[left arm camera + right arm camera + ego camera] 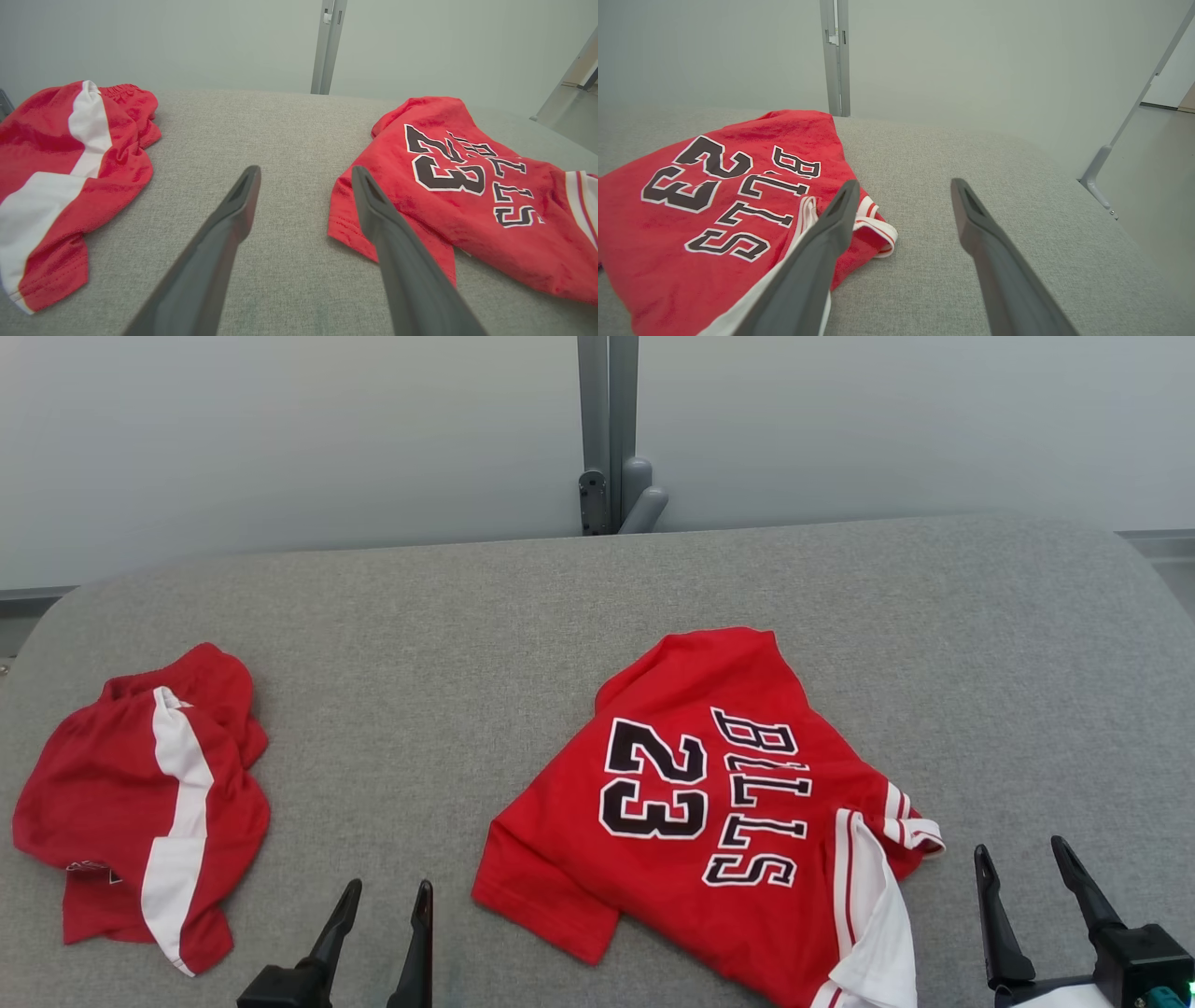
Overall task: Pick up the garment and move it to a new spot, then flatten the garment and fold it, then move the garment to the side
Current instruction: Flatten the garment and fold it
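A red jersey [709, 821] with black "23" lettering and white trim lies crumpled on the grey table [560, 607], right of centre near the front edge; it also appears in the left wrist view [467, 186] and the right wrist view [714, 210]. My left gripper [387, 894] stands open at the lower left, just left of the jersey's sleeve, holding nothing. My right gripper [1022, 854] stands open at the lower right, beside the jersey's white-trimmed edge, also with nothing between its fingers. In the wrist views each gripper [303, 175] [903, 186] hovers over bare cloth-covered table.
Red shorts with a white side stripe [149, 803] lie bunched at the table's left, also seen in the left wrist view [70, 172]. A grey post [607, 429] rises behind the table's far edge against a pale wall. A slanted frame leg [1125, 140] stands off the table's right.
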Controlling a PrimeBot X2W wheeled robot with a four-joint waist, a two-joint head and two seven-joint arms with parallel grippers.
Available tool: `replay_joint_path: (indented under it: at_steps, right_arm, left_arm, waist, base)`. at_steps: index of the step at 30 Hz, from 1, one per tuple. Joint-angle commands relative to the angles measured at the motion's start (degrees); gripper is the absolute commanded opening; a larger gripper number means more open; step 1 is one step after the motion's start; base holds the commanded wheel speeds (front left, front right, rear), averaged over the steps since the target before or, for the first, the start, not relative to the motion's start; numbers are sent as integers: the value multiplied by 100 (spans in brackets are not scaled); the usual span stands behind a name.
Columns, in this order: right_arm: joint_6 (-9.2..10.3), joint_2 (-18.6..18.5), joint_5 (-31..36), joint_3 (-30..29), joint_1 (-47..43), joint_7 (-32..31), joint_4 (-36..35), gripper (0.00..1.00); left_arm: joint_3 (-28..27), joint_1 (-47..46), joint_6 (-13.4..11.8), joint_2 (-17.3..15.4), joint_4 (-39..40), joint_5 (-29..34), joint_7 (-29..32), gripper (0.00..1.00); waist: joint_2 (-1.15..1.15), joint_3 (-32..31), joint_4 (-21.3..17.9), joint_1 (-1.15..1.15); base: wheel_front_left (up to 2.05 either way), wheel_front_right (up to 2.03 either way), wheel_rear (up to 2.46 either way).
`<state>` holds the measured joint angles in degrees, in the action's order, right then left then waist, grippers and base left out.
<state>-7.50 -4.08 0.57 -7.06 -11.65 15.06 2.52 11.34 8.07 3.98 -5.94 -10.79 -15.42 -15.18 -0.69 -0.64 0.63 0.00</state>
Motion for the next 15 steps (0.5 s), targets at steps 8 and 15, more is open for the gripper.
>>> replay_joint_path:
  at_steps: [8,15]
  right_arm:
    - [1,-35,76,35,-72,21,119,100]
    - [1,-17,57,44,-75,21,225,100]
  left_arm:
    - [-177,-314,167,129,-137,181,2,100]
    - [-326,-282,243,177,-163,278,2,100]
  waist:
    - [69,4,-72,0]
    - [69,18,-115,0]
  base:
    - [0,0,0]
    - [0,0,0]
